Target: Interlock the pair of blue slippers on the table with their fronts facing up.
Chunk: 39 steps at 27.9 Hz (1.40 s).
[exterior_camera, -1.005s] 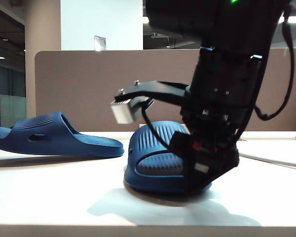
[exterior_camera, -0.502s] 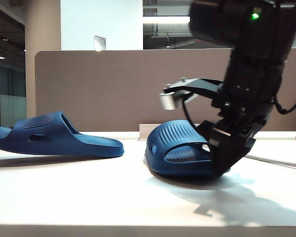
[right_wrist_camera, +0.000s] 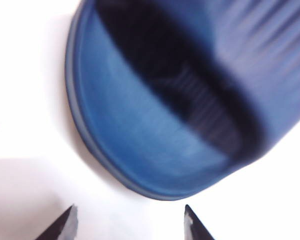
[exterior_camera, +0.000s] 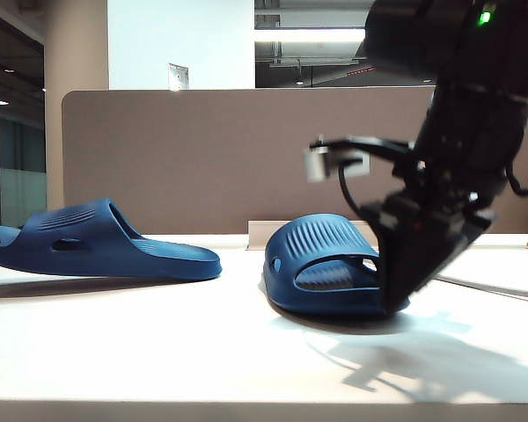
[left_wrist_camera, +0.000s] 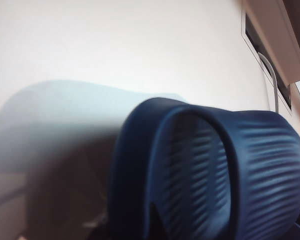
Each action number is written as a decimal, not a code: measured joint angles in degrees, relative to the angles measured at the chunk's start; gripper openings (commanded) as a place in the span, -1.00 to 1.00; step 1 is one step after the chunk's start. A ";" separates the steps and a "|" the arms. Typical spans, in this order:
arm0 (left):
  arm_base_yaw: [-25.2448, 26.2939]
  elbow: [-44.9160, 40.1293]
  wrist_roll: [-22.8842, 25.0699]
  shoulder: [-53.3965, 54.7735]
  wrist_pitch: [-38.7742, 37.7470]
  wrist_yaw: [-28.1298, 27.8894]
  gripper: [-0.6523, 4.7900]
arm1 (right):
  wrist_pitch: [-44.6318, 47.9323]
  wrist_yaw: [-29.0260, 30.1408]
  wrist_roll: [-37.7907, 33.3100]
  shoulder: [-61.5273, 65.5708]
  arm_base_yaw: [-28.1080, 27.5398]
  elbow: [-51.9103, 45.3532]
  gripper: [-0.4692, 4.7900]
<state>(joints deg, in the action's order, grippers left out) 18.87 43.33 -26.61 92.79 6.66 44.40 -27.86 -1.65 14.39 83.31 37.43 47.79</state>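
**Right gripper off the near slipper, left gripper out of sight**

Two slippers are strap-up and well apart: one held just above the table by the left gripper at the far left (exterior_camera: 97, 242), its heel cut off by the frame edge, one on the table near the middle (exterior_camera: 321, 264). The right gripper (right_wrist_camera: 129, 220) points down just beside the middle slipper's toe, jaws wide and empty; only its fingertips (right_wrist_camera: 65, 225) show at the wrist view's edge. The left gripper is hidden, jaws closed; its view shows the held slipper at the lower right.
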 measured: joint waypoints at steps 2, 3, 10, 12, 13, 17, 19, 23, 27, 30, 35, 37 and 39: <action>0.02 0.00 0.00 0.00 0.00 0.00 -0.78 | 0.98 -0.33 -0.76 -1.60 -0.15 0.00 0.19; 0.02 0.00 0.00 0.00 0.00 0.00 -0.78 | 1.75 -0.90 -1.66 -2.49 -0.31 0.02 0.19; 0.02 0.00 0.00 0.00 0.04 0.00 -0.78 | 3.65 0.42 -21.79 -9.86 -3.34 -0.02 0.18; 0.02 0.00 0.00 0.00 0.07 -0.04 -0.78 | 5.90 4.24 -30.16 -11.93 -3.85 -0.50 0.19; 0.02 0.00 -0.02 0.00 0.04 -0.02 -0.78 | 7.45 6.38 -34.01 -12.74 -3.85 -1.01 0.19; 0.00 0.00 -0.04 0.00 0.02 0.00 -0.78 | 15.02 14.49 -51.58 -15.23 -3.58 -3.56 0.19; 0.02 0.00 -0.07 0.00 0.04 0.00 -0.78 | 18.97 16.61 -58.12 -15.74 -3.61 -5.03 0.19; 0.00 0.00 -0.15 0.00 0.07 0.02 -0.78 | 21.46 17.62 -64.57 -15.96 -3.63 -7.54 0.18; 0.00 0.00 -0.37 0.00 0.07 0.02 -0.78 | 21.57 17.09 -67.67 -15.89 -3.61 -8.28 0.17; -0.02 0.00 -0.39 0.00 0.07 0.02 -0.78 | 21.46 17.27 -72.83 -15.87 -3.82 -8.57 0.17; -0.81 0.00 -1.09 0.00 0.22 0.04 -0.78 | 18.64 14.36 -81.22 -15.87 -4.04 -8.59 0.29; -1.01 0.00 -1.14 0.00 0.22 0.17 -0.78 | 17.79 11.15 -83.52 -15.89 -3.28 -9.31 0.39; -1.01 0.00 -1.16 0.00 0.22 0.17 -0.78 | 17.53 9.14 -85.44 -15.89 -2.21 -10.47 0.43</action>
<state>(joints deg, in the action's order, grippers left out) 17.87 43.33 -27.77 92.79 6.87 44.58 -10.33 7.49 -71.05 67.42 35.22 37.32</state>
